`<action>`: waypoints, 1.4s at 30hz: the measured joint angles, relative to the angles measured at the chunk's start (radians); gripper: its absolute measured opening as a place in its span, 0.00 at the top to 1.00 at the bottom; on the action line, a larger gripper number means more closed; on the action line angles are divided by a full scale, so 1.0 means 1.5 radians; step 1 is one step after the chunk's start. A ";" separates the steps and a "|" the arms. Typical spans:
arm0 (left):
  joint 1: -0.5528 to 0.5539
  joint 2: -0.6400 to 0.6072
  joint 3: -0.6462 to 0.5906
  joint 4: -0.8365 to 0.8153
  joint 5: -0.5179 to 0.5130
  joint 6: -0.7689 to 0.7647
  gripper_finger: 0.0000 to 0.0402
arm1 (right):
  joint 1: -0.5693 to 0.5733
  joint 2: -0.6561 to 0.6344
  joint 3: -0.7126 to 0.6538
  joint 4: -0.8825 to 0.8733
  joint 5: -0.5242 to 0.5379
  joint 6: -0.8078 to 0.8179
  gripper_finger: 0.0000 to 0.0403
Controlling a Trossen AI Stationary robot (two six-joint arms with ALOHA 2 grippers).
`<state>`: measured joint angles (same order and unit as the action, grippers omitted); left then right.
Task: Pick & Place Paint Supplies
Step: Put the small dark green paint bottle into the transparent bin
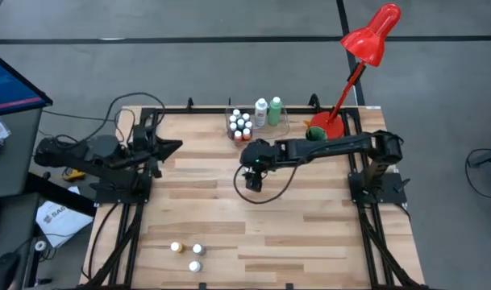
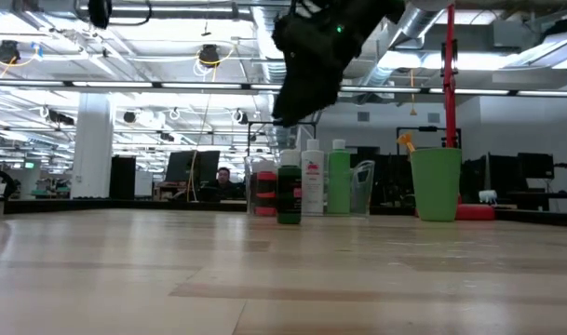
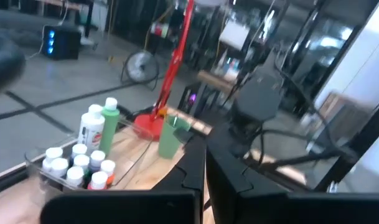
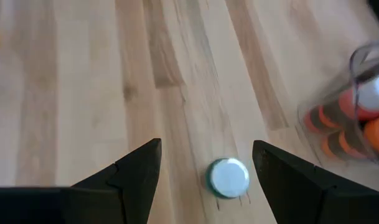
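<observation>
Overhead, right claw (image 4: 205, 171) spread above green bottle (image 4: 228, 177); left claw (image 3: 205, 180) pressed together.

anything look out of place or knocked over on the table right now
Nothing is spilled or tipped. Most small bottles stand in the clear tray, but three strays sit alone near the table's front edge, and one green bottle stands by itself under the open right pincer.

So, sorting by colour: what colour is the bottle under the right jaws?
Green body, white cap: small bottle, best in the right wrist view.
</observation>
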<state>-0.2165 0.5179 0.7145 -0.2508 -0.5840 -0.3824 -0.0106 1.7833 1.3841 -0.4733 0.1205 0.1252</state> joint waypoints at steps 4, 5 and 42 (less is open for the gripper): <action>0.000 -0.067 -0.109 0.081 0.000 0.001 1.00 | -0.010 0.030 0.012 -0.021 0.000 0.005 0.38; 0.000 -0.080 -0.133 0.096 0.000 0.001 1.00 | -0.012 0.037 0.012 -0.027 0.000 0.005 0.38; 0.001 -0.223 -0.344 0.189 0.001 -0.012 1.00 | -0.055 0.098 0.014 -0.036 -0.032 0.034 0.74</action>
<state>-0.2157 0.1837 0.1989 0.0329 -0.5824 -0.4000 -0.0937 1.9308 1.4045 -0.5272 0.0724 0.1769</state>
